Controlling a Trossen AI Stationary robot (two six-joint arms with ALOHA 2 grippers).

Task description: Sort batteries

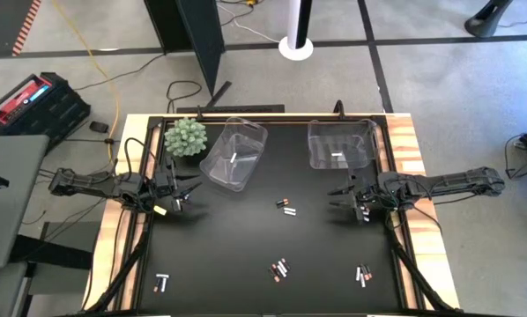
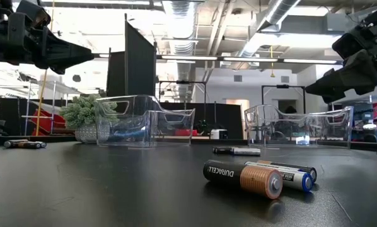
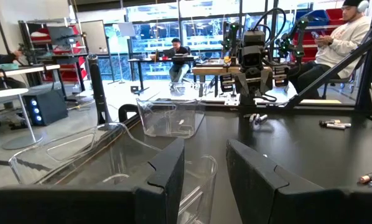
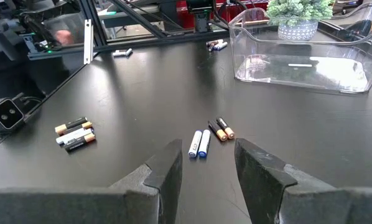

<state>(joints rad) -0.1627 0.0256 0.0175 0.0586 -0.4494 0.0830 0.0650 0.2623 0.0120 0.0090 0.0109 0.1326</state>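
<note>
Both hands empty, batteries loose on the tabletop.
Your right hand (image 1: 345,201), fingers spread, hovers near the middle batteries (image 1: 285,207); your left hand (image 1: 182,195), also spread, hangs by the left bin (image 1: 234,154), well apart from them.

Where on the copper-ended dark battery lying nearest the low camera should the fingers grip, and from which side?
Probably across the middle of the copper-ended battery's round body, coming down from above. It lies flat on the black table with a blue-tipped battery right beside it, so the fingers would need to slip into that narrow gap.
</note>
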